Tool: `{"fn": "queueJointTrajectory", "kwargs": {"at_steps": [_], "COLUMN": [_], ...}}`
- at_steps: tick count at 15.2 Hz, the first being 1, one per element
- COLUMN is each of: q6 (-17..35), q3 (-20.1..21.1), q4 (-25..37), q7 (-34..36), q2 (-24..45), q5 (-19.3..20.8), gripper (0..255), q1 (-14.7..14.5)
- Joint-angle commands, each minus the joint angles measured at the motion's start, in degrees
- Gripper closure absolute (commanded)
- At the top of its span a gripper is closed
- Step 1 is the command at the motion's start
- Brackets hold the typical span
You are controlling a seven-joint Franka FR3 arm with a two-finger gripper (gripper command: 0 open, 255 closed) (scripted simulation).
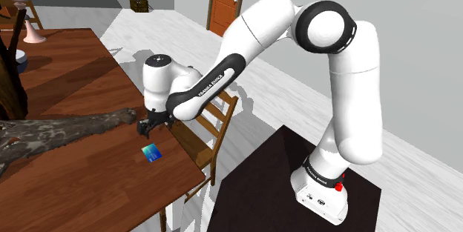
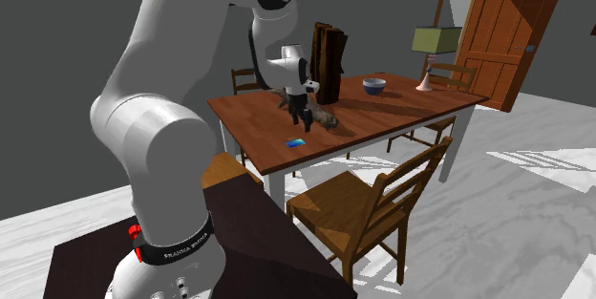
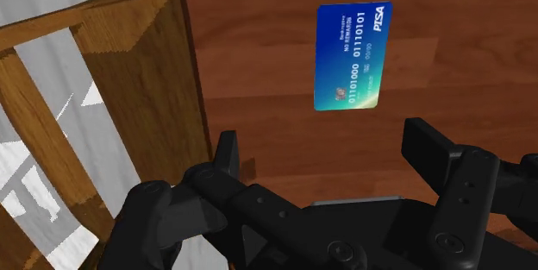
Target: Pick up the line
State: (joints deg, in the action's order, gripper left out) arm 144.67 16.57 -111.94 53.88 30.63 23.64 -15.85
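I see my hand (image 1: 152, 124) low over the brown wooden bench (image 1: 81, 186), close to the bench's edge. Its two black fingers (image 3: 226, 152) stand wide apart, with nothing between them. The hand holds nothing.

The thing I am after is a small blue card (image 3: 352, 55) with white numbers on it. It lies flat on the bench. In the wrist view it sits out in front of the fingers, and no finger touches it. In the shoulder view the card is near the hand, a little way toward the bottom of the picture, close to the bench's edge.

A wooden chair (image 1: 211, 127) stands at that edge, right beside the hand. A long, dark, rough piece of wood (image 1: 59, 130) lies on the bench, and its thin end comes close to the hand from the shoulder view's left.

In the second exterior view I can see more things farther along the bench, well apart from the card: a small bowl (image 2: 374, 86) and a lamp (image 2: 435, 44) with a pink foot.
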Motion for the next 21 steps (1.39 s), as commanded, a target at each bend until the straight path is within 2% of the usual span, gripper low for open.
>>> {"fn": "queueJointTrajectory", "kwargs": {"at_steps": [1,4,13,14,21], "q6": [-0.39,-1.47,1.6,1.59,1.56], "q3": [-1.41,-2.9,-4.46,-4.46,-4.43], "q4": [5.37,12.67,14.3,14.32,14.15], "q7": [2.12,3.7,5.02,4.99,5.02], "q2": [5.04,11.2,15.85,15.85,15.66], "q5": [1.58,2.58,4.04,4.04,4.02], "gripper": [0,0,0,255,255], "q1": [-2.31,-4.79,-5.9,-5.89,-5.88]}}
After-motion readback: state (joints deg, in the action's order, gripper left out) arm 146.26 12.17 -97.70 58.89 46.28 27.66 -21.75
